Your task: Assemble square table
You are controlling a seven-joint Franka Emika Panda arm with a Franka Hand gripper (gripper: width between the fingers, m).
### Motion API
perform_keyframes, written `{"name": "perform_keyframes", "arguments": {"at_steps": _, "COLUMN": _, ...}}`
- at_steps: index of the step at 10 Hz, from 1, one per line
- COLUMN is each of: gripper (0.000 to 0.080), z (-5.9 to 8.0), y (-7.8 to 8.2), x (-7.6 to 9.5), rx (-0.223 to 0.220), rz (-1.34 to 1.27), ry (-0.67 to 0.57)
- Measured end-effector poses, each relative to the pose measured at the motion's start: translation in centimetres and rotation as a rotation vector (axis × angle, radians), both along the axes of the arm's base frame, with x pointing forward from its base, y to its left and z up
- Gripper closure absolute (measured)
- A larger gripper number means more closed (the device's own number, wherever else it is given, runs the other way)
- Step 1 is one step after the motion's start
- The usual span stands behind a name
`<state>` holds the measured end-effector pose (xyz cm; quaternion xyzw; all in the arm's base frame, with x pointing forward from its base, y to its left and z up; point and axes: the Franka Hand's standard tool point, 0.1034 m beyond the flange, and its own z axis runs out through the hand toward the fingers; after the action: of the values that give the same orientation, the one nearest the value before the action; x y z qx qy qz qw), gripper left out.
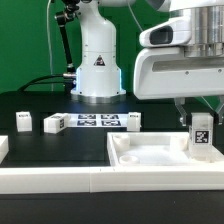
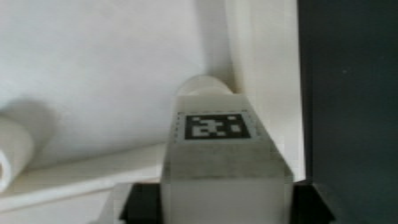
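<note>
**Leg clamped in the hand at a corner of the top**

A black surface (image 1: 40,105) carries everything. Behind the top (image 1: 150,160), three loose legs (image 1: 54,124) are lying in a row. Two are towards the exterior view's left and one is nearer the middle. The marker board (image 1: 97,121) lies flat between the second and the third. The white robot base (image 1: 98,65) is seen behind the board, with dark cables trailing off to its left. A long white rail (image 1: 50,182) is laid along the front edge. The top's raised rim runs just beside the held leg on the side towards the bare surface.

The top is a white, smooth, square tray with a raised rim. In the wrist view a rounded white form (image 2: 9,140) is seen on its floor, cut off by the picture edge, and what it is cannot be told. Each leg is a small white block with black-and-white tags on more than one face. The held one is straight and even.

The hand (image 1: 201,115) is closed on one leg (image 1: 201,135), which is gripped at both sides by the dark fingers (image 2: 134,198). The leg is held upright at the top's near corner on the exterior view's right, directly below the hand.
</note>
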<state>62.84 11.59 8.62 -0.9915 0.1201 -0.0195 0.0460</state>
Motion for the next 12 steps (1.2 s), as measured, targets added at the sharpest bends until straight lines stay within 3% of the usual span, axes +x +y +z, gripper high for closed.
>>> {"name": "perform_keyframes", "arguments": {"at_steps": 5, "gripper": 0.0509, "z": -0.09, "y": -0.05, "x": -0.12, "rx": 0.038, "rz": -0.573, "ry": 0.027}}
{"name": "perform_keyframes", "arguments": {"at_steps": 12, "gripper": 0.0509, "z": -0.16, "y": 0.75, "x": -0.41, "rx": 0.101, "rz": -1.086, "ry": 0.101}}
